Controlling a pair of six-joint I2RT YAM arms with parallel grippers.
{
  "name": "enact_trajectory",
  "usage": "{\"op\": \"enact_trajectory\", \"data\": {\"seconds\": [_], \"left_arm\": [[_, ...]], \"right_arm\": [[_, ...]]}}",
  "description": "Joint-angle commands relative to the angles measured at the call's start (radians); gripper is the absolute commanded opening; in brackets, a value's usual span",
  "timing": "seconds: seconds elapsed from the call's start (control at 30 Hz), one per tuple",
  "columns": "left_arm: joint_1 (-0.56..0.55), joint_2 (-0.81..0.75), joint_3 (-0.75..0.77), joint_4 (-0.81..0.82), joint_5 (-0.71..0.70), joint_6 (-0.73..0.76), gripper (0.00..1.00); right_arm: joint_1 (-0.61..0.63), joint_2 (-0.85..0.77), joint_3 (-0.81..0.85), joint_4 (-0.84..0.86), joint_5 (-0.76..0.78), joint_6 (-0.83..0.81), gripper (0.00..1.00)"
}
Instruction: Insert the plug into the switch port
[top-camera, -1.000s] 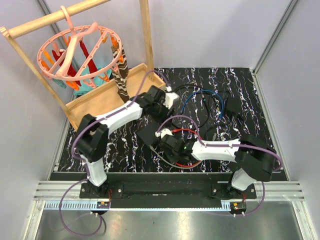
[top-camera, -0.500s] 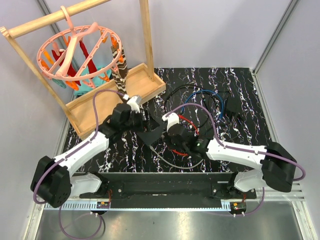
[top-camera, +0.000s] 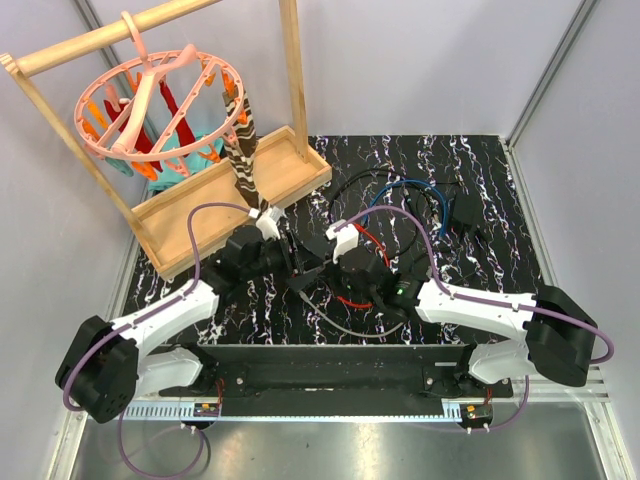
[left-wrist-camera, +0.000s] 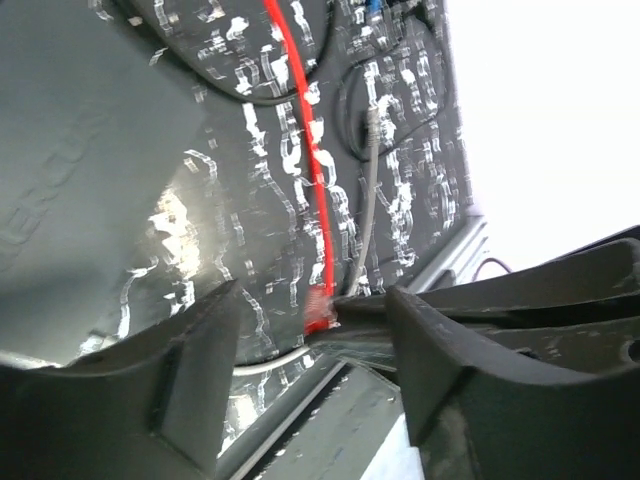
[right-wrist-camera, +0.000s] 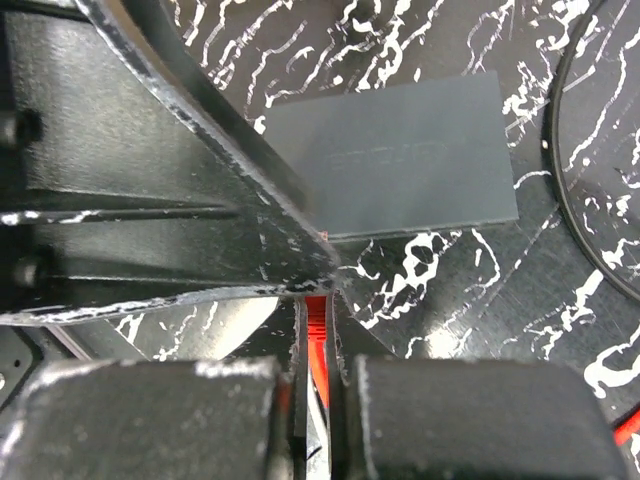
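Step in hand: bringing the plug (right-wrist-camera: 318, 325) up to the switch port; judged not yet inserted.
State of right claw (right-wrist-camera: 316, 360): pinched narrow on the plug, with the red end gripped between both pads and aimed at the near long edge of the switch box (right-wrist-camera: 400, 160).
State of left claw (left-wrist-camera: 312, 335): jaws stand apart with nothing gripped between them. One finger lies across the left end of the switch box (whether it bears down on the lid cannot be told).
Location of switch box: flat on the counter (top-camera: 480, 170), between the two claws and just ahead of the plug tip.
Location of switch port: the socket cannot be made out in any view. The left finger hides the stretch of box edge nearest the plug.
Method advised: square the plug to the box edge before pushing, then advance it straight and slowly. Brace the box with the left claw on the side away from the plug.
Risk: the box looks smooth and would likely slide if pushed unbraced. A skewed plug would likely catch on the socket rim.
Appearance of switch box: thin matte grey-black rectangle with sharp corners and faint lettering at the middle of its top.
Appearance of plug: small and red, mostly covered by the pads. Its red cable (left-wrist-camera: 300, 120) runs across the counter beside the box, with a grey cable (left-wrist-camera: 368, 200) just beyond.
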Motion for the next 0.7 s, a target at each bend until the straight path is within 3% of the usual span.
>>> {"op": "enact_trajectory", "data": {"seconds": [0.0, 0.03, 0.2, 0.37, 0.47, 0.6, 0.67], "left_arm": [[-0.014, 0.01, -0.007, 0.127, 0.02, -0.048, 0.55], [-0.016, 0.013, -0.01, 0.127, 0.024, -0.048, 0.47], [-0.024, 0.022, -0.027, 0.124, 0.026, -0.063, 0.31], [-0.024, 0.008, -0.039, 0.121, 0.009, -0.073, 0.0], [-0.024, -0.007, -0.033, 0.104, -0.003, -0.073, 0.0], [-0.021, -0.038, -0.041, 0.079, -0.045, -0.086, 0.0], [-0.019, -0.053, -0.044, 0.076, -0.06, -0.097, 0.0]], "right_arm": [[-0.004, -0.013, -0.004, 0.096, -0.006, 0.004, 0.0], [-0.004, -0.015, -0.007, 0.101, -0.006, 0.007, 0.0], [-0.004, -0.021, -0.011, 0.116, 0.004, 0.013, 0.0], [-0.004, -0.013, -0.011, 0.122, 0.006, 0.018, 0.0], [-0.005, -0.021, -0.016, 0.124, 0.006, 0.022, 0.07], [-0.008, -0.042, -0.04, 0.122, -0.008, 0.03, 0.36], [-0.016, -0.061, -0.065, 0.122, -0.02, 0.03, 0.38]]}}
